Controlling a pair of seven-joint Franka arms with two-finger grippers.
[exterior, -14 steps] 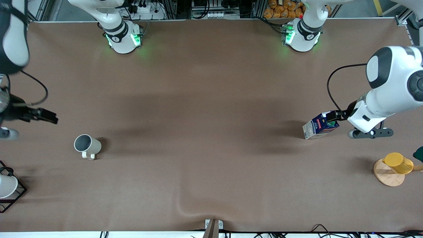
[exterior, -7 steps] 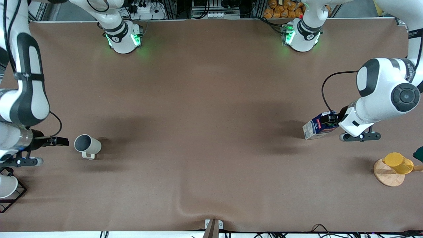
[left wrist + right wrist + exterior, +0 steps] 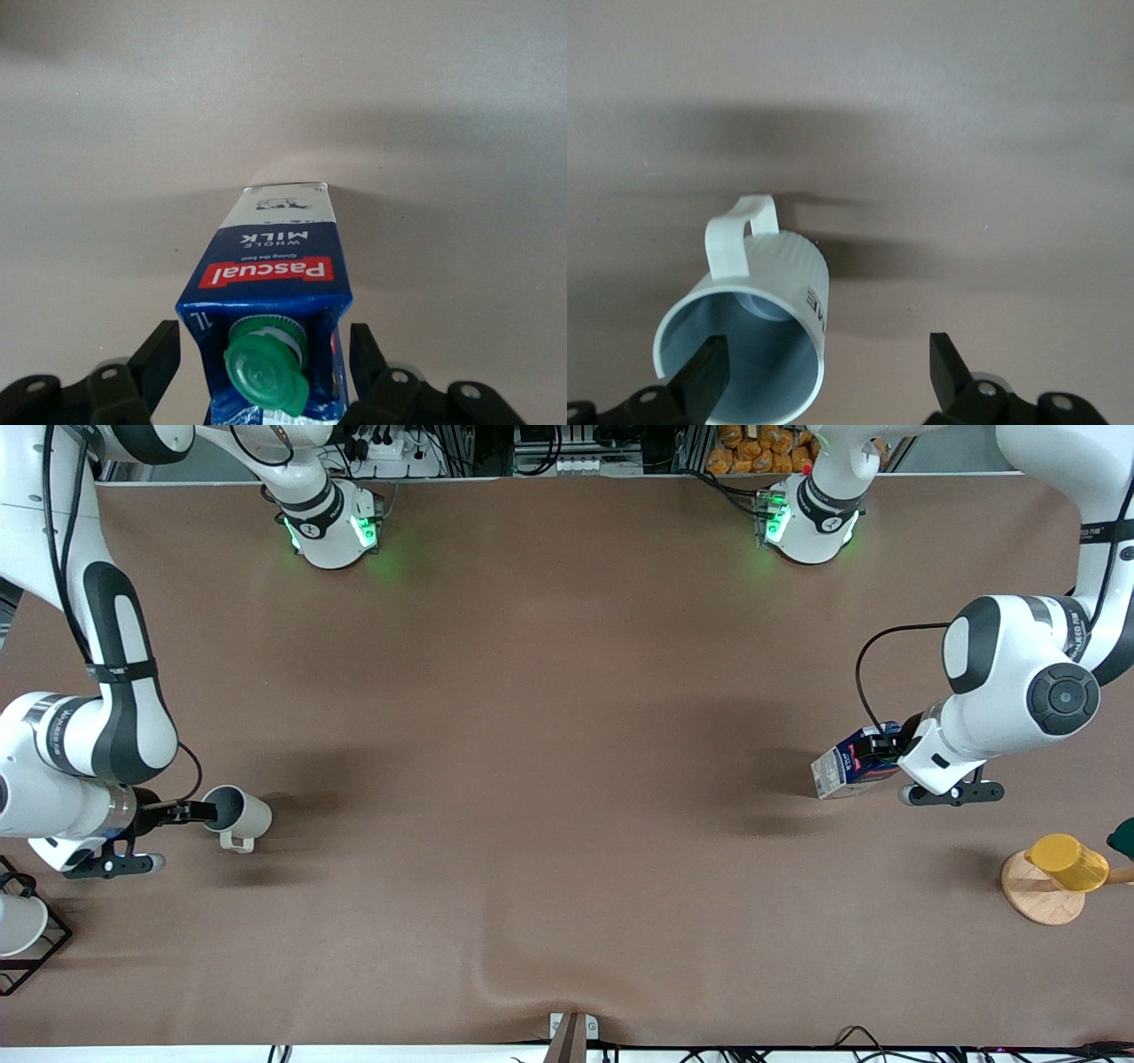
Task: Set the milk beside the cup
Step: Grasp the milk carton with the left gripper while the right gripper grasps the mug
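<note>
L pincer (image 3: 266,354) spread apart around milk (image 3: 849,763) top, 3 o'clock on tabletop (image 3: 549,779). Carton prob light, squashy; grip sides below cap (image 3: 264,367). R pincer (image 3: 824,372) apart, straddling cup (image 3: 235,815) rim, 9 o'clock.

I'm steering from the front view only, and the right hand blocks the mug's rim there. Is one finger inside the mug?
Observer: It looks so. In the right wrist view the right hand is open, with one finger over the mug's grey inside and the other outside its wall.
Operator: And the left hand at the milk?
Observer: The left hand is open, with a finger on each side of the milk at the level of its green cap. I cannot tell whether they touch it.
Operator: Which way does that cap face?
Observer: Toward the left wrist camera.
</note>
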